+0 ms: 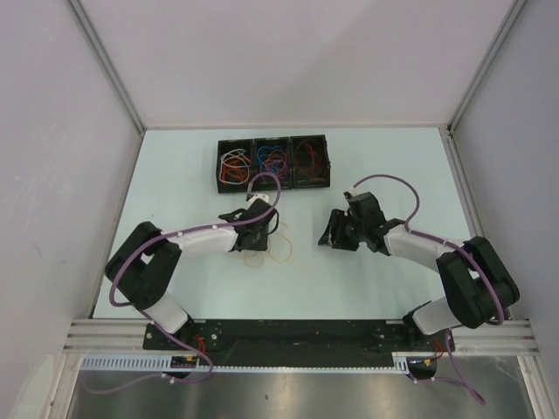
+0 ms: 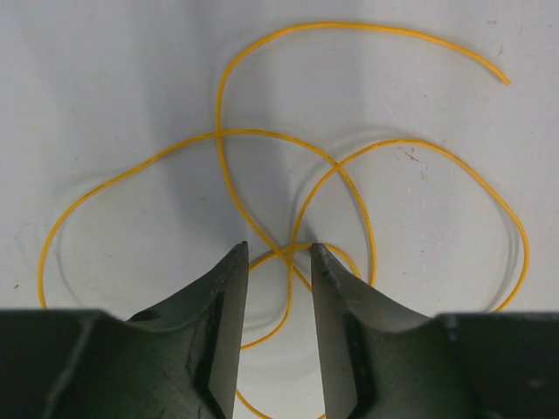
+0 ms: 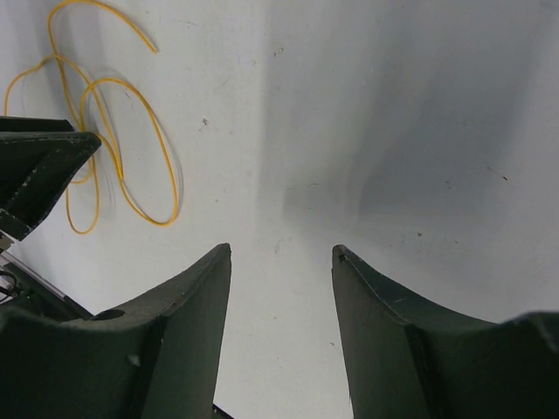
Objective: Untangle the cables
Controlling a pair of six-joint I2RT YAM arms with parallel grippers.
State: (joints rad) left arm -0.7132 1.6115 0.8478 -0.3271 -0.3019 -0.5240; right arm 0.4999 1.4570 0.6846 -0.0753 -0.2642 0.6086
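An orange-yellow cable [image 2: 218, 133] lies in loose crossing loops on the white table; it also shows in the top view [image 1: 284, 253] and the right wrist view [image 3: 177, 196]. My left gripper [image 2: 279, 249] is open and low over it, its fingertips on either side of a crossing of the loops, with a strand running between them. My right gripper [image 3: 281, 251] is open and empty over bare table to the right of the cable. More cables in white, red and blue [image 1: 272, 160] lie curled in a tray. No black cable shows on the table.
A black three-compartment tray [image 1: 217, 166] stands at the back centre of the table, beyond both grippers. Grey walls close the table on the left, right and back. The left gripper's finger [image 3: 44, 166] shows at the left of the right wrist view.
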